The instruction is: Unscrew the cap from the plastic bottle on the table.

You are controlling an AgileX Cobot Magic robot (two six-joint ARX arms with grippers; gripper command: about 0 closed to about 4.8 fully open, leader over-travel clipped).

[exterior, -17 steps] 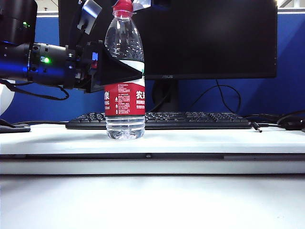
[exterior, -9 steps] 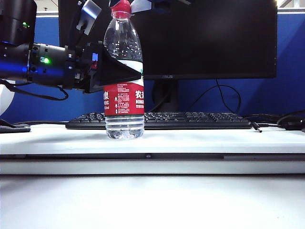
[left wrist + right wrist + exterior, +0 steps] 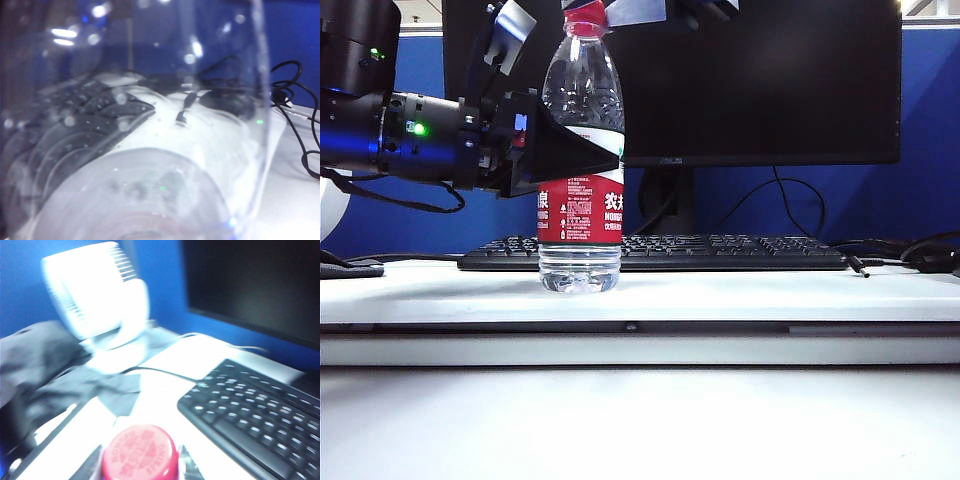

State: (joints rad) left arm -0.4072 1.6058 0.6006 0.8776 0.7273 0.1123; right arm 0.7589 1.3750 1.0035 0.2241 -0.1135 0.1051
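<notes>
Cap (image 3: pixel 582 14): small, red, on the bottle's neck at the very top edge of the exterior view. In the right wrist view the cap (image 3: pixel 140 453) fills the near edge, its embossed top facing the camera, blurred.

Plastic bottle (image 3: pixel 580 160): clear, upright, red and white label, standing on the table (image 3: pixel 740 295) just in front of a black keyboard (image 3: pixel 720 252). In the left wrist view the bottle (image 3: pixel 150 150) fills nearly the whole frame as a clear curved wall.

Right gripper (image 3: pixel 590 12): comes in from above — grey fingers (image 3: pixel 638 10) sit either side of the cap, close against it. In the right wrist view grey finger tips show on both sides of the cap. The jaws look clamped on the cap.

Left gripper (image 3: pixel 582 150): reaches in level from the left side of the exterior view. Its dark triangular fingers are clamped on the bottle's middle, across the upper part of the label — jaws held wide by the bottle's body.

Behind: a dark monitor (image 3: pixel 760 80) against a blue partition, cables trailing on the right of the table.
</notes>
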